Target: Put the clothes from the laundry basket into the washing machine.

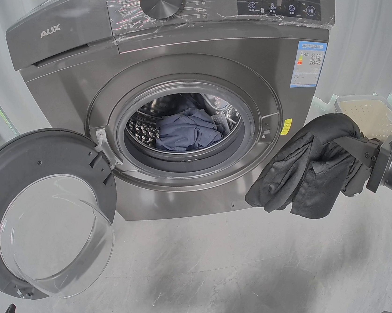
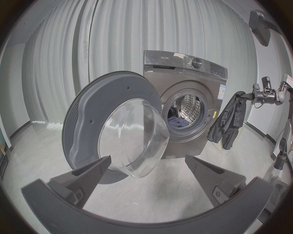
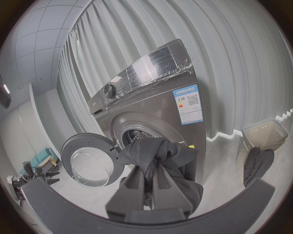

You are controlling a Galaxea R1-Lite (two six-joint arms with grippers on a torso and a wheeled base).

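Washing machine (image 1: 70, 94) port open, unblocked. Blue clothes (image 1: 185, 130) heaped low in drum, rm above. Door (image 1: 40, 155) swung wide L, off approach. Black garment (image 1: 310, 169) hangs R of port.

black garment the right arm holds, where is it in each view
Head view: black garment hangs from the right gripper, at the right.
Left wrist view: garment hangs far off, beside the washing machine.
Right wrist view: garment bunched between the fingers, close up.
Shared landmark: the open door.
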